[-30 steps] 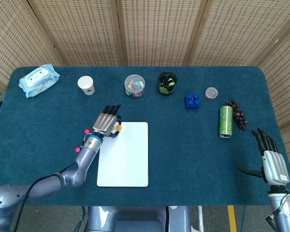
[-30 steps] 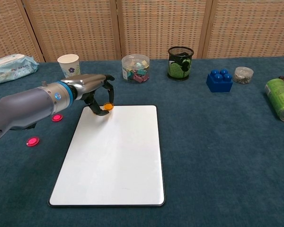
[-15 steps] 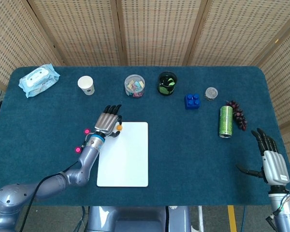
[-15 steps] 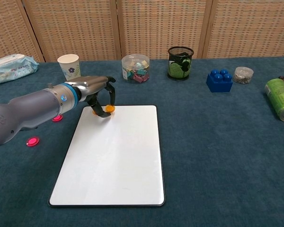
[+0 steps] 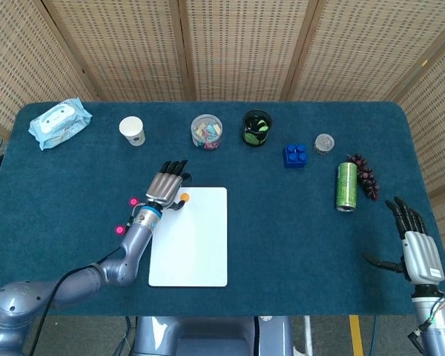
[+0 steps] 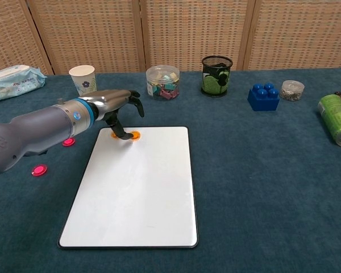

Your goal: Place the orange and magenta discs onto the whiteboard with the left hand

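Orange disc [image 6: 134,135] lying flat on the whiteboard [image 6: 136,193], at its far left corner; also showing in the head view [image 5: 184,196]. Left hand [image 6: 118,106] hovering just over that corner, fingers spread and lifted off the disc, holding nothing; thumb reaching down beside the disc, contact not clear. Same hand in the head view [image 5: 167,187], fingers fanned toward the far side.

Magenta discs lying on the blue table cloth [image 6: 261,170], left of the whiteboard and off it: one [image 6: 69,141] partly hidden behind the left forearm, the other [image 6: 39,169] nearer the front edge. Both showing as small pink spots in the head view [image 5: 133,201] [image 5: 119,229].

Right hand [image 5: 415,248] held in the air near the right front corner of the table, well apart from everything, fingers straight and apart, gripping nothing.

Standing along the far edge, left to right:
- wipes packet [image 6: 16,82], lying flat;
- paper cup [image 6: 83,78], upright, contents not visible;
- clear tub [image 6: 163,82], holding small coloured pieces;
- black mesh pot [image 6: 216,75], holding something green;
- blue building block [image 6: 263,96];
- small clear jar [image 6: 292,90], contents too small to tell.

Green can [image 6: 336,119] lying on its side at the right, with a bunch of dark grapes [image 5: 365,173] just beside it.
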`<state>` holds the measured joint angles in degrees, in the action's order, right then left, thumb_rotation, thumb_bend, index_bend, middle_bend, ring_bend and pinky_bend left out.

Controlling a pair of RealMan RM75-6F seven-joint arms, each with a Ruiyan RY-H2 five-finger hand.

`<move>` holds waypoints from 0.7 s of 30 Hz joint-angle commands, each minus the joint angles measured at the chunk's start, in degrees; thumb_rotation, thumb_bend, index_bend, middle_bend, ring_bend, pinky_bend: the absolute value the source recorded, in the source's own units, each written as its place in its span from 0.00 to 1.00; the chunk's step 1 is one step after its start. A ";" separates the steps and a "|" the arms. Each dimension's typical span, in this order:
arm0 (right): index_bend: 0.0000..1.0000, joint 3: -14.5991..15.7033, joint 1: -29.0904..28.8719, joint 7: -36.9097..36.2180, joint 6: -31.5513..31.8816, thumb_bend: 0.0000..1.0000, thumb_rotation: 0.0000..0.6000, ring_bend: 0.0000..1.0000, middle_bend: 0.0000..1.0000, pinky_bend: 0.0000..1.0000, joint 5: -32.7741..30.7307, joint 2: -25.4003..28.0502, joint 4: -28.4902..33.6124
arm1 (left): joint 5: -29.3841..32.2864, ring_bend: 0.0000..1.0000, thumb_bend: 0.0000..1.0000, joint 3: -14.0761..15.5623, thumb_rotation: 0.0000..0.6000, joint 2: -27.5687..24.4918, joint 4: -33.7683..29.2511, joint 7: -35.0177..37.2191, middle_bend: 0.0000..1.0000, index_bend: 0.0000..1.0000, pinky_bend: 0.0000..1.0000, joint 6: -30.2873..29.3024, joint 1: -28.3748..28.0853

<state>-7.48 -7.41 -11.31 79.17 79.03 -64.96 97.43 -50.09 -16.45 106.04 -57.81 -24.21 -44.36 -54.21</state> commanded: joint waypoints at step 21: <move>0.00 0.01 0.06 1.24 0.30 0.13 1.00 0.00 0.00 0.00 -0.13 -0.13 0.53 | -11.25 0.00 0.35 9.57 1.00 -13.85 -6.91 14.61 0.00 0.33 0.00 -5.83 14.74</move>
<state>-7.48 -7.35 -10.07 79.47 78.90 -65.09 97.96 -59.96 -7.42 92.06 -65.66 -11.13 -49.90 -40.10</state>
